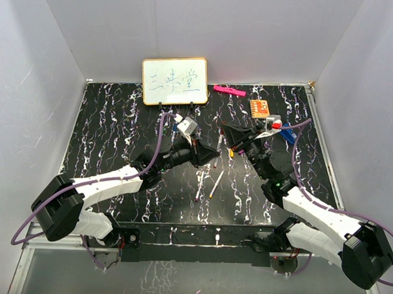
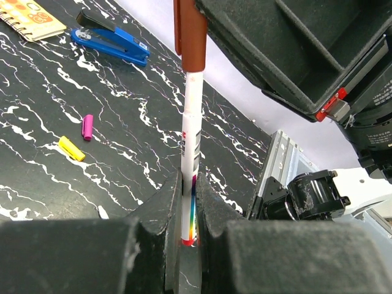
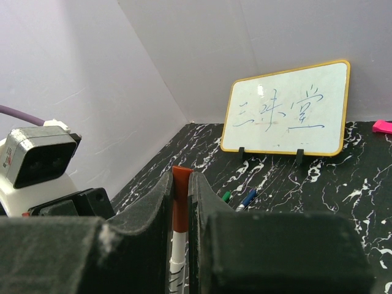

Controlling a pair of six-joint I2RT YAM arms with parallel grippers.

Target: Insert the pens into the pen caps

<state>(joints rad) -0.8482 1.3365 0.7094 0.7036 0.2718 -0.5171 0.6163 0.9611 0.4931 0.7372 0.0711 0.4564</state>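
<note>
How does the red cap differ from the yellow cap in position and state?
The red cap is clamped in the right claw, off the table; the yellow cap lies loose on the table beside a purple cap. The red cap stands in line with the pen held by the left claw and meets its end; the yellow cap has no pen at it. Both are short plastic caps.
</note>
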